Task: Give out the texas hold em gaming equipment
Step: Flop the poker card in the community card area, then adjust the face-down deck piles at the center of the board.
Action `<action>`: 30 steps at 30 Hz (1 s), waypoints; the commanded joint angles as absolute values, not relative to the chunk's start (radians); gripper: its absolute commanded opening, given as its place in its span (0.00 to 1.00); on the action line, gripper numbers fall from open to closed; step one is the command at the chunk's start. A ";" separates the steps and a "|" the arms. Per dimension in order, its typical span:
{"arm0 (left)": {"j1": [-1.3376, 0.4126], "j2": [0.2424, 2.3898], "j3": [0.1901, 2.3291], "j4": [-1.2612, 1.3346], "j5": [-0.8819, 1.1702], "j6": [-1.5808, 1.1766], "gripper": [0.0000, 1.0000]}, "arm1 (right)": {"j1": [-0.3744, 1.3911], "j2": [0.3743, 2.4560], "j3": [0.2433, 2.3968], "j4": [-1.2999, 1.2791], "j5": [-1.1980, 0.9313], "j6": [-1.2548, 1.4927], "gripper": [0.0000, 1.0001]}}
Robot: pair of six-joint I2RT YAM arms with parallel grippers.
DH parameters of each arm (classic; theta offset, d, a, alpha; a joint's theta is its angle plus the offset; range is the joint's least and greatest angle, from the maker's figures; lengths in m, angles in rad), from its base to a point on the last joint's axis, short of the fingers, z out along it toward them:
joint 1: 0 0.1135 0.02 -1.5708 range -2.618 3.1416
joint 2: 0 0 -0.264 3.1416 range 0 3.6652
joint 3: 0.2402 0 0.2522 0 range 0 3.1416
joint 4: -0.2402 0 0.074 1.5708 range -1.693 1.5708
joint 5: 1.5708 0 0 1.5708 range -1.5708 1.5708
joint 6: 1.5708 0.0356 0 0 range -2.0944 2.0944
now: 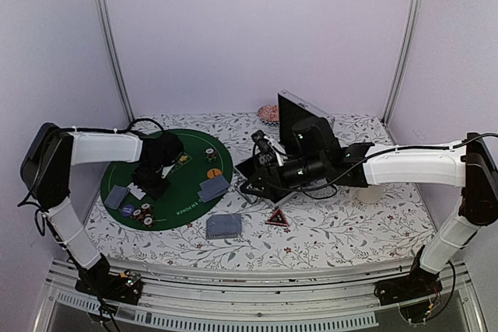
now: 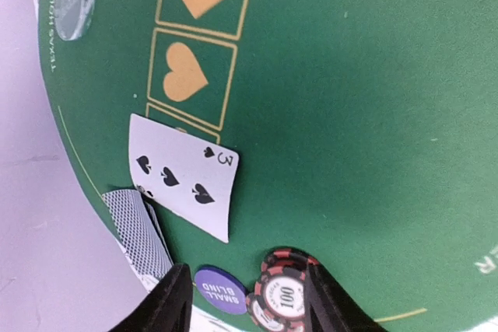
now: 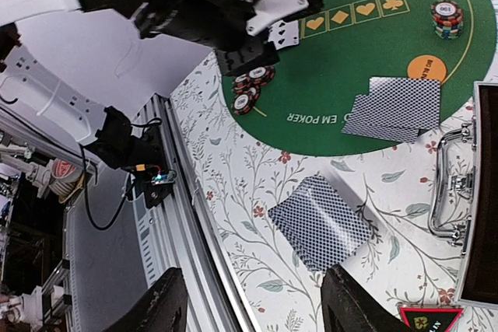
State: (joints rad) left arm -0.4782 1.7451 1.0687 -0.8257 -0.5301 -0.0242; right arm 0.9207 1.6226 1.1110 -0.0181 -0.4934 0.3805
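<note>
On the round green poker mat (image 1: pixel 175 196), a face-up three of spades (image 2: pixel 187 180) lies beside face-down grey-blue cards (image 2: pixel 138 231). A purple small-blind button (image 2: pixel 222 291) and a red-and-black chip stack (image 2: pixel 284 293) lie below my left gripper (image 2: pixel 249 305), whose jaws stand open with nothing held. My right gripper (image 3: pixel 257 309) is open and empty above the middle of the table, near the face-down deck (image 3: pixel 327 221). Farther along the mat are a card pair (image 3: pixel 393 108), the orange button (image 3: pixel 426 68) and a striped chip stack (image 3: pixel 447 19).
The open silver case (image 1: pixel 299 134) stands behind the right arm, with its handle (image 3: pixel 451 184) near the deck. A red triangle marker (image 1: pixel 277 218) lies on the floral cloth. A cream mug (image 1: pixel 371 193) sits under the right forearm. A clear disc (image 2: pixel 75 4) rests at the mat's edge.
</note>
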 commanded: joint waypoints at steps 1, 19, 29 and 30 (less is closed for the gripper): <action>-0.492 1.601 1.112 -0.808 -0.405 -0.073 0.53 | 0.931 1.698 1.198 -0.135 -0.363 0.417 0.61; -0.581 1.302 0.790 -0.412 0.092 -0.490 0.86 | 1.092 2.151 1.622 -0.620 0.083 0.512 0.98; -0.593 1.359 0.810 -0.423 0.085 -0.462 0.86 | 1.115 2.202 1.644 -0.743 0.224 0.503 0.97; -0.594 1.360 0.809 -0.422 0.084 -0.461 0.86 | 1.115 2.195 1.640 -0.746 0.235 0.502 0.97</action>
